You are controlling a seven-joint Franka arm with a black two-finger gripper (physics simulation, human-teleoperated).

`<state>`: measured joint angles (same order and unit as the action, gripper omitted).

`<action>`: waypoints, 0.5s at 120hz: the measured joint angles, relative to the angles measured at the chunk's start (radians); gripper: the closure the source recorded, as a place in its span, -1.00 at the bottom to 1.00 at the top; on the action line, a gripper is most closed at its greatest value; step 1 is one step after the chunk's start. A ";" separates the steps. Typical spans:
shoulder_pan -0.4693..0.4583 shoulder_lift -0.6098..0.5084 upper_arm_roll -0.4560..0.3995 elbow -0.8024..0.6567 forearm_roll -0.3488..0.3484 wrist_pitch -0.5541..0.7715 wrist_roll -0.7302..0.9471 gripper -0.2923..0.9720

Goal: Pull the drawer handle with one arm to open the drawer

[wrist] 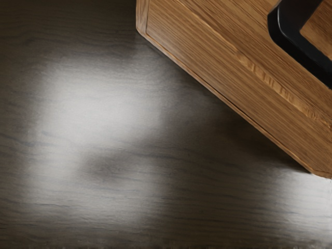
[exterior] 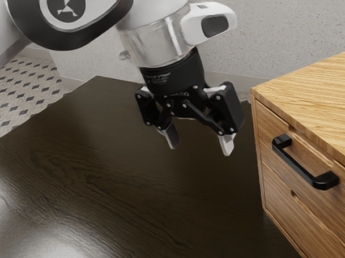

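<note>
Black two-finger claw (exterior: 200, 144) hangs released above the dark table (exterior: 106, 182); the black bar handle (exterior: 304, 167) of the upper wooden drawer (exterior: 269, 125) lies beside it, apart. A skewed approach may knock the front instead.

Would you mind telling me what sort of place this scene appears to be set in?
Likely a simulated home or office room: a dark wooden table carries a light wooden drawer cabinet with a black handle, and a patterned tile floor meets a speckled wall behind.

The handle (exterior: 303, 163) is black, the drawer (exterior: 268, 131) honey-brown with wood grain, the table (exterior: 106, 182) dark brown, grained.
</note>
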<state>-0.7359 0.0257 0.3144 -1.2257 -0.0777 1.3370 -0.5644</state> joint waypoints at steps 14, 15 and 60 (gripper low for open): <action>0.025 0.026 -0.003 0.001 -0.007 0.000 -0.077 -0.54; 0.031 0.030 -0.003 0.001 -0.008 0.001 -0.083 -0.54; 0.085 0.072 -0.036 -0.001 -0.028 0.099 -0.306 -0.54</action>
<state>-0.6506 0.0977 0.2782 -1.2263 -0.1058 1.4361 -0.8699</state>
